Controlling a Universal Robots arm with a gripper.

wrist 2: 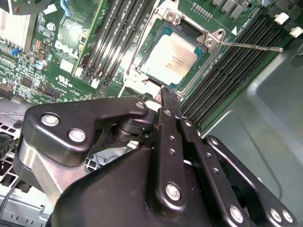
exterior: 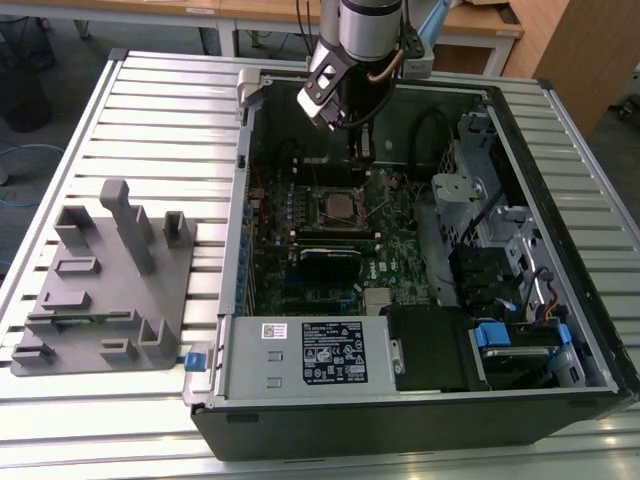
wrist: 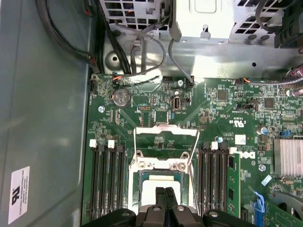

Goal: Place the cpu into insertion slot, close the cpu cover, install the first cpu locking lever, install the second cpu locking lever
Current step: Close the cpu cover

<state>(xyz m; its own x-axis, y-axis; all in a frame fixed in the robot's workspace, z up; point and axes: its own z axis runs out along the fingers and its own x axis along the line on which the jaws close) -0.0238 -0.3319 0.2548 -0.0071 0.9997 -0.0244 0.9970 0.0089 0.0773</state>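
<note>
The exterior view looks steeply down on the open computer case (exterior: 300, 420) on the counter (exterior: 150, 120), with the arm (exterior: 365, 30) at twelve o'clock. Both wrist views hover close, sharing the insertion slot (wrist 2: 187, 32) (wrist: 158, 179), seemingly from opposite sides.

cpu (wrist 2: 169, 56) top matt grey metal; gripper (wrist 2: 163, 94) links glossy blk.

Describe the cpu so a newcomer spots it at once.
Inside the open black computer case, find the green motherboard. Between its banks of long black memory slots lies the cpu: a small flat square whose dull silver-grey metal top is unlike the dark slots beside it.
</note>
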